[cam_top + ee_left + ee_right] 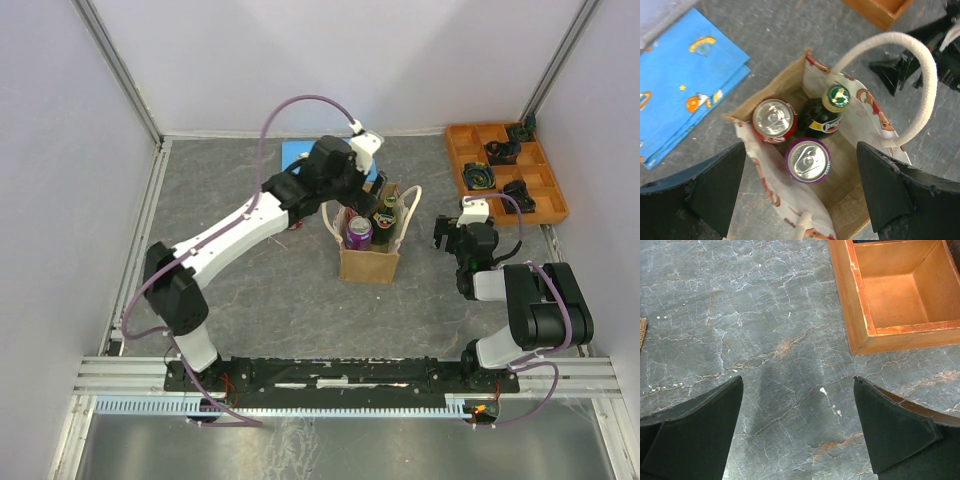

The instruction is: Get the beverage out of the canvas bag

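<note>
Left gripper (800,150) spread wide, positioned directly above canvas bag (790,80); upright purple can (808,161) centred between fingers (715,190). Right gripper (797,385) likewise wide, well apart.

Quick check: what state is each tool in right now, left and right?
Left tool: open, holding nothing, above the tan canvas bag with cream looped handles.
Right tool: open, holding nothing, over the grey marbled table.

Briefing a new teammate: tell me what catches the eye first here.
The small tan canvas bag stands at the centre of the grey table, holding a purple can, a red can and a dark green glass bottle. The left claw hangs open right above it. An orange compartment tray sits at the far right corner.
</note>
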